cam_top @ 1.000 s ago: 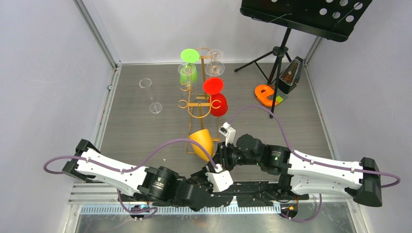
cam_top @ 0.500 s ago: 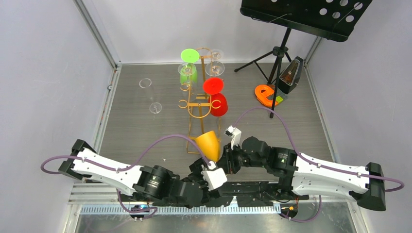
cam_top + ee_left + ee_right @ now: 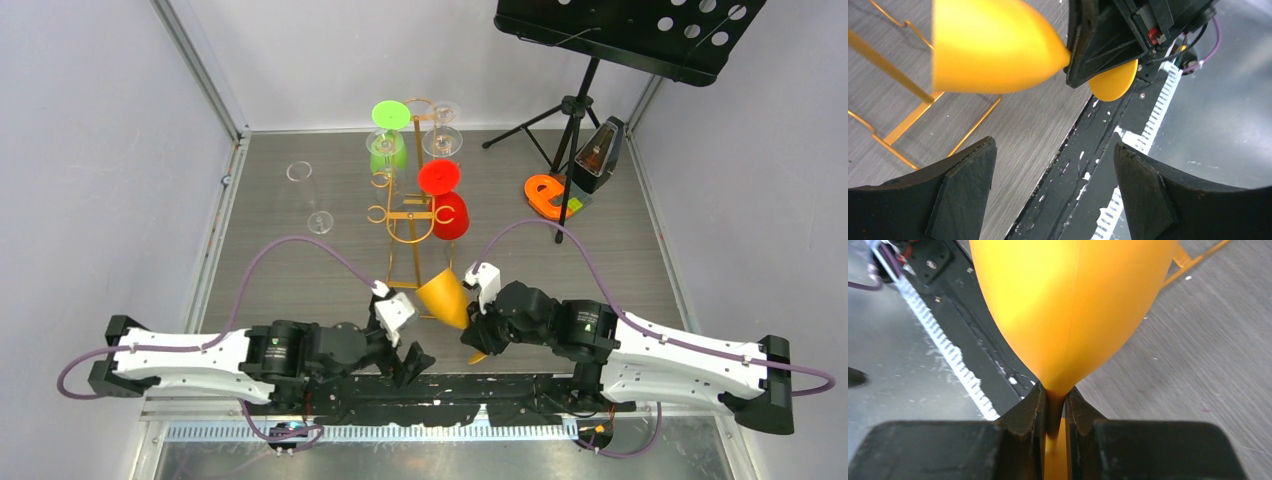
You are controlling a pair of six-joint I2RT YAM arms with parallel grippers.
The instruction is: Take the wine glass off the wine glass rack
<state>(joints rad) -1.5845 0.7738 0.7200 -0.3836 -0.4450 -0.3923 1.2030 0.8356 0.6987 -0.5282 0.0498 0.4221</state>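
The yellow wine glass [image 3: 443, 297] is off the gold wine glass rack [image 3: 410, 215] and hangs tilted over the near table edge, bowl pointing toward the rack's base. My right gripper [image 3: 476, 338] is shut on its thin stem just below the bowl [image 3: 1073, 305], as the right wrist view shows around the gripper [image 3: 1053, 410]. The glass's round foot [image 3: 1113, 80] sticks out behind the right fingers. My left gripper [image 3: 405, 338] is open and empty, left of the glass and apart from it. In its wrist view the left gripper [image 3: 1054, 185] has the bowl [image 3: 993, 45] above it.
A green glass [image 3: 385, 150], a red glass [image 3: 447, 208] and clear glasses [image 3: 441, 135] hang on the rack. Another clear glass [image 3: 310, 200] stands on the table to the left. A black music stand [image 3: 590, 90], a metronome [image 3: 598, 155] and an orange object [image 3: 545, 195] stand at the back right.
My left gripper opened, let go of the yellow glass and drew back to the left. The right gripper kept its hold on the stem and shifted the glass slightly right.
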